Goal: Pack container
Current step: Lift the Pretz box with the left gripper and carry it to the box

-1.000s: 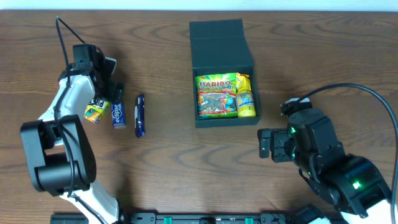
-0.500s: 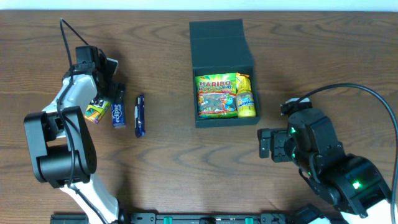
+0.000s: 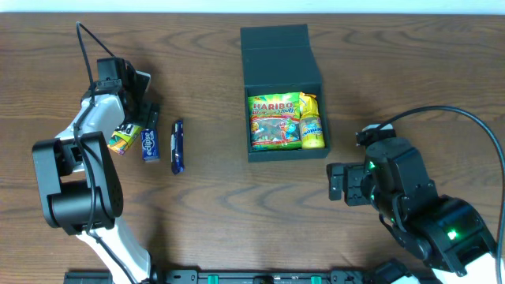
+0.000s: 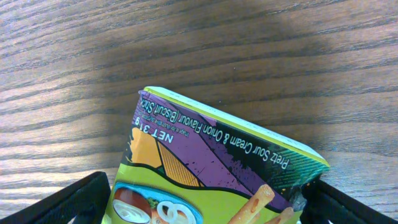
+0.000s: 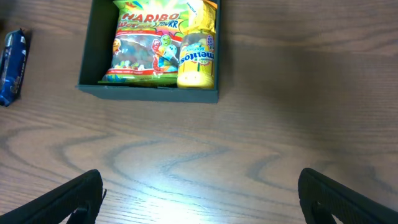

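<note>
Left claw (image 4: 205, 186) apart, straddling the snack packet (image 4: 217, 155), not clamped; the slick, flat packet may slip or crumple on closing. Box (image 3: 286, 154) sits open on the counter (image 3: 237, 221), well apart and nearly full, so the packet may snag its rim. Right claw (image 5: 199, 180) apart, empty.

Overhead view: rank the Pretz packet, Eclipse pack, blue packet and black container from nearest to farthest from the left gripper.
1. Pretz packet, far left, between the jaws of the left gripper.
2. Eclipse pack, just right of the Pretz packet.
3. Blue packet, next along to the right.
4. Container, well to the right, mid-table, lid open.
</note>
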`<control>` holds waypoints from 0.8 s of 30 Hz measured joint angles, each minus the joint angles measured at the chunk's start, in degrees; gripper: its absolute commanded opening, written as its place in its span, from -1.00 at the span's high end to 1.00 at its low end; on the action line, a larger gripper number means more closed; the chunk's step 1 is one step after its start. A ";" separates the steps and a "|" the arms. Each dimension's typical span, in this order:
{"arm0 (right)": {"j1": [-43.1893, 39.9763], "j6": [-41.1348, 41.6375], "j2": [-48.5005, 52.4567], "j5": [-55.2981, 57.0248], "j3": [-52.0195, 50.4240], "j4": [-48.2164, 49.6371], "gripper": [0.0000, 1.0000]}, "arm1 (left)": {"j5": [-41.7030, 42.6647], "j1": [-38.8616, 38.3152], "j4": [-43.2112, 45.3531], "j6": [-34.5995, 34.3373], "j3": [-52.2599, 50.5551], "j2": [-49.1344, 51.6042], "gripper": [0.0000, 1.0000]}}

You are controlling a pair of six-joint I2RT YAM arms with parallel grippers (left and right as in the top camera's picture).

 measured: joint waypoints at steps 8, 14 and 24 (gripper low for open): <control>0.00 0.00 0.00 0.00 0.00 0.02 -0.99 | 0.48 0.00 0.09 -0.94 0.00 0.66 -0.92; 0.00 0.00 0.00 0.00 0.00 0.00 -0.99 | 0.55 0.00 0.11 -1.55 0.00 0.72 -0.67; 0.00 0.00 0.00 0.00 0.00 0.02 -0.98 | -2.56 -0.07 -0.26 -4.04 0.63 0.90 -0.62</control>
